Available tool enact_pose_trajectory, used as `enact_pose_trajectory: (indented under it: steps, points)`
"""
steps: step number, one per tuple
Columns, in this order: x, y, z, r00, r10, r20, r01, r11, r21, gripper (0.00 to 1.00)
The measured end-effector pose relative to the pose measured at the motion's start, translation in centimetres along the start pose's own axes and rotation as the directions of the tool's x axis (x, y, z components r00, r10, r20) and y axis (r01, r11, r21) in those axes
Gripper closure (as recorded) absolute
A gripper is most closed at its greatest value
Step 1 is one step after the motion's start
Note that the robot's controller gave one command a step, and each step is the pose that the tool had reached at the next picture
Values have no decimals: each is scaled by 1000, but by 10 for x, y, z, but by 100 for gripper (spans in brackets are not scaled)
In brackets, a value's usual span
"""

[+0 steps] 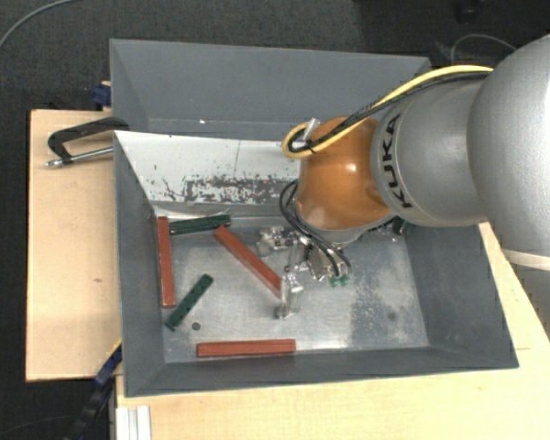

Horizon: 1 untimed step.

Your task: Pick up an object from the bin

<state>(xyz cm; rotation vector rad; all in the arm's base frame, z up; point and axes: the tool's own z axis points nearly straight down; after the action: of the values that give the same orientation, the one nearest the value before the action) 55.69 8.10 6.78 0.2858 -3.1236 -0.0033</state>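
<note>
Plainly, the end effector (289, 296) is hanging low at the middle of the frame, just beside the lower right end of a slanted red-brown bar (243, 253). How wide it is standing, I cannot tell, and nothing is showing as held in it.

That slanted bar is lying flat on the floor of the grey bin (440, 273), running from the upper left down toward the centre. It is looking like a stiff, light, straight-edged stick, probably wood or plastic, neither fragile nor soft. Being thin and flat on smooth metal, it is likely to skid or pivot if pinched near one end. A hold across its narrow width, close to its middle, is seeming the safer choice.

The bin is also holding four more bars, all well apart from the end effector:
- a dark green bar (200, 225) at the slanted bar's upper end
- an upright red-brown bar (166, 264) at the left
- a second dark green bar (189, 301) toward the lower left
- a long red-brown bar (246, 347) along the bottom wall
</note>
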Motion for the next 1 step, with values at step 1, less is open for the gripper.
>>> enact_pose_trajectory:
  steps: [1]
  points:
    - [-2, -2, -3, 1000, 3, 6, -3, 1000, 1, 100]
